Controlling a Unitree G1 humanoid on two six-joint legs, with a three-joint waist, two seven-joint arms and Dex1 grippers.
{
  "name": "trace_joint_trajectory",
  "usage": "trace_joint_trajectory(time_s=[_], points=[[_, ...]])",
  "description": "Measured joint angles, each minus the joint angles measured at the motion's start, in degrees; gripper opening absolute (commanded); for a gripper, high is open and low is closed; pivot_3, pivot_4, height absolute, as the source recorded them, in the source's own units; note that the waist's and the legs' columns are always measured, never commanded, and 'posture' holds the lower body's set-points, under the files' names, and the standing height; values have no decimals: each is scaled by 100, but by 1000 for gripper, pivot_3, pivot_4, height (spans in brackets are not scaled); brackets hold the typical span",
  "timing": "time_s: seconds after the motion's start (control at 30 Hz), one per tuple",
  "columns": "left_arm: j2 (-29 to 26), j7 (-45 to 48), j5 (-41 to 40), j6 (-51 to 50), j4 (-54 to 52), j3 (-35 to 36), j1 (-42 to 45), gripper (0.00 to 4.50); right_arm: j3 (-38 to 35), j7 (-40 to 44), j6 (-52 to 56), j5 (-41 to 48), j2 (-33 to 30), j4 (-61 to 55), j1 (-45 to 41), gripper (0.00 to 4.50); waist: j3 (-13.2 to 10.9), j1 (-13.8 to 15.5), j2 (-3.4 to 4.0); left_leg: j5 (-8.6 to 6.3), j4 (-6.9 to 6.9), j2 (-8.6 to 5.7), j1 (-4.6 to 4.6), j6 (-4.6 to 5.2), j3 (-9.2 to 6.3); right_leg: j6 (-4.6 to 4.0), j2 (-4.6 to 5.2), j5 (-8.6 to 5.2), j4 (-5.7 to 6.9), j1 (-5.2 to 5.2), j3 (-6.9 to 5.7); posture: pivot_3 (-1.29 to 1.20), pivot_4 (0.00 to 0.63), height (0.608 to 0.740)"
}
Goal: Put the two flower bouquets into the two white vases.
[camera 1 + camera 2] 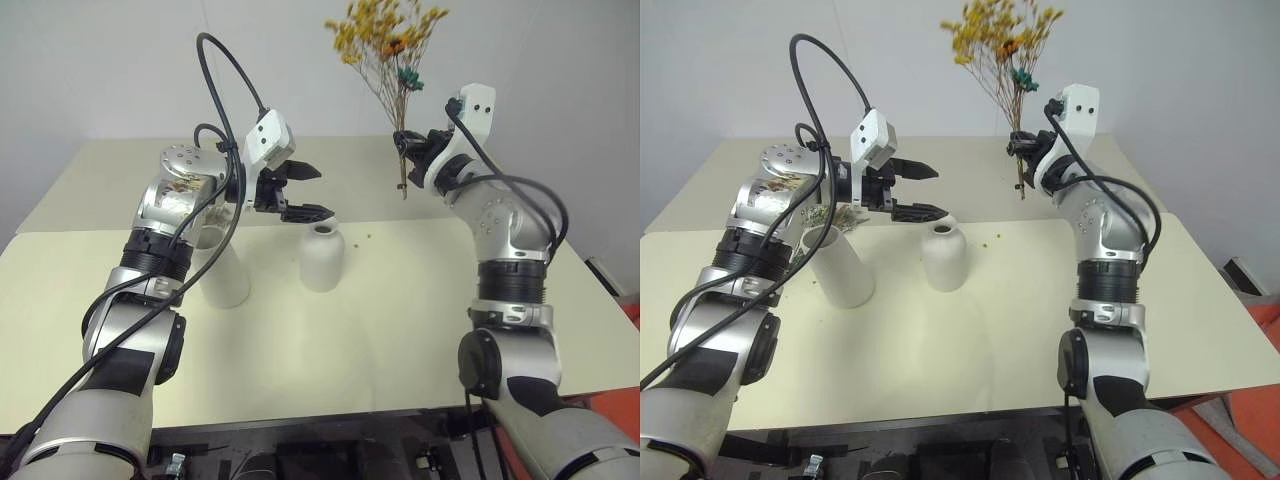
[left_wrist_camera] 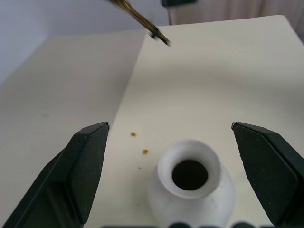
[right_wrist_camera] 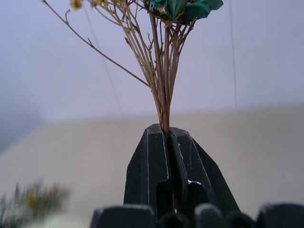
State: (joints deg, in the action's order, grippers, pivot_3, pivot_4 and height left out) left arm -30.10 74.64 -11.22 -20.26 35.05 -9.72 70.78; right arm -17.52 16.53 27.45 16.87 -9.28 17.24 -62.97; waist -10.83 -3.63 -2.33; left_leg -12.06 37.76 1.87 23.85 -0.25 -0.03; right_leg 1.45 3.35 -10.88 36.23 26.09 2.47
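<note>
Bright yellow-orange dried bouquet on thin brown stems (image 1: 385, 50) is being gripped low on the stems by the right tool (image 1: 405, 143), clenched tight, upper right of the frame; blossoms upright, stem ends dangling free below the tool, well above the cream counter (image 1: 400, 320).

Left tool (image 1: 300, 190) is being held released, jaws spread wide, just above and left of the matte white bottle-shaped vase with the narrow neck (image 1: 321, 257) at frame centre. The plain white tapered wide-mouthed vase (image 1: 222, 265) is standing left of it, empty, with the muted grey-green dried bunch (image 1: 830, 217) lying behind it, partly hidden behind the left arm.

Risks, as judged:
- Narrow neck is being offered as the target; splayed stem ends are likely to catch on the rim and buckle or snap.
- Bottle vase looks light; a sideways push from misaligned stems could tip it.
- Left tool is hanging close to the vase mouth; collision with descending stems is possible.
- Brittle blossoms are likely to shed if brushed; crumbs (image 2: 133, 134) are already lying on the counter.
</note>
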Motion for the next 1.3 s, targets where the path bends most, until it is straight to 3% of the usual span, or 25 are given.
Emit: trace_joint_trajectory(time_s=[0.2, 0.7, 1.3], points=[[-199, 499, 1, -284, -3, -8, 85, 4500, 86, 223, -1308, 305, 569, -16, 73, 39, -1, -27, 1, 0, 0, 0, 3, 0, 0, -1, 0, 1, 31, 4, 0, 0, 150, 740], [-733, 847, 33, -751, -614, -25, -227, 4500, 821, 719, -2057, 592, 1303, -242, 1012, 39, -1, -29, 2, 1, 4, 1, 0, -1, -4, -1, -1, 0, 52, 5, -1, 0, 150, 740], [-858, 877, -40, -1011, -1110, -25, -446, 4500, 1306, 580, -2854, 578, 1403, -103, 1392, 39, -2, -31, 3, 1, 5, 1, -2, -1, -4, -1, -1, 0, 54, 5, 0, 0, 150, 740]])
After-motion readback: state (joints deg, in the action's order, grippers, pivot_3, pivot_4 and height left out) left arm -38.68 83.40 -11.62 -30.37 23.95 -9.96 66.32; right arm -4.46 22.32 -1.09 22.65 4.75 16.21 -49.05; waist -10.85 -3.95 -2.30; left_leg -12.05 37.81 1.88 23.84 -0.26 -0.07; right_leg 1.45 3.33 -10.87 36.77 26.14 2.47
